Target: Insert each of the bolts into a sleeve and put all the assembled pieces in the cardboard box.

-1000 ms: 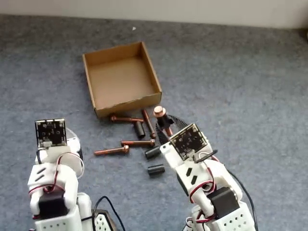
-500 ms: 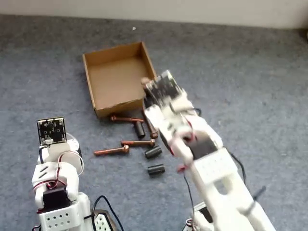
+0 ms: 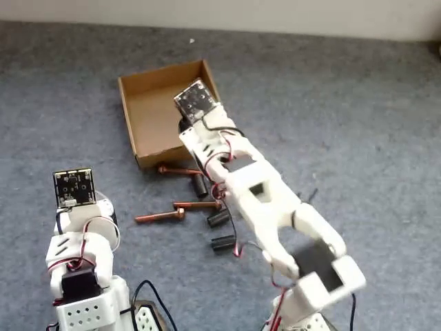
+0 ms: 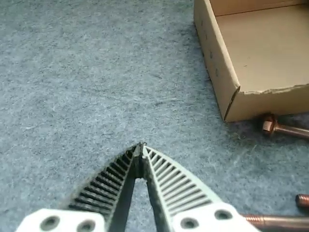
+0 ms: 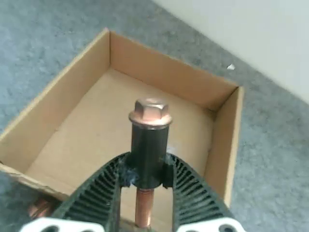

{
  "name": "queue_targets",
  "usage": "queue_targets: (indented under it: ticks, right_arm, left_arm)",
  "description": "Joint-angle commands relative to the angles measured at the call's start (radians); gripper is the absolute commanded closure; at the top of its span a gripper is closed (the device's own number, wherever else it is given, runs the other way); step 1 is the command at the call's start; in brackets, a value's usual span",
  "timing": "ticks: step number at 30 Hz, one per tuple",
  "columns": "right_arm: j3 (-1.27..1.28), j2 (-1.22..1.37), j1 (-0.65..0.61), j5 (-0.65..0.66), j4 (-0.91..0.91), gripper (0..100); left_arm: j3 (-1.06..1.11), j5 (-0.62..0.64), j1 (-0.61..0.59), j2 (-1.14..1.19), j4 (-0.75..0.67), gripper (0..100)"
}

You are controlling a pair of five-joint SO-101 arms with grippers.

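Nearest the bases, the left gripper (image 4: 140, 145) hangs low over the carpet (image 4: 72, 72), its fingers pressed together on nothing. Just past it lie the loose bolts (image 3: 160, 216) and loose sleeves (image 3: 223, 243), scattered on the carpet between the arms and the box (image 3: 129, 103). One of these bolts lies just beside the box's near wall. Farther out, the right gripper (image 5: 146, 166) is clamped on a sleeve (image 5: 148, 145) with a bolt (image 5: 150, 112) through it. The bolt's head is out past the fingertips and its shank shows between the fingers behind. This assembled piece is held over the box's open top, with bare cardboard floor beneath it.

The main risk, as I judge it, is that the pair comes apart. The fingers grip the sleeve alone, so if the wrist tips the piece head-down, the bolt could slide out head first and land separately. Letting go from this height could also knock the two apart on landing, or bounce the piece over the low wall. On the way back, the outstretched right arm passes above the loose parts, and a low retreat could sweep them out of easy reach.
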Motion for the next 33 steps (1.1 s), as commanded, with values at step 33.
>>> queue_targets:
  ticks: [33]
  right_arm:
    - [-0.929,0.038,0.087,-0.229,1.699,86.1]
  left_arm:
    - [-0.004,-0.012,-0.012,-0.008,-0.026,98]
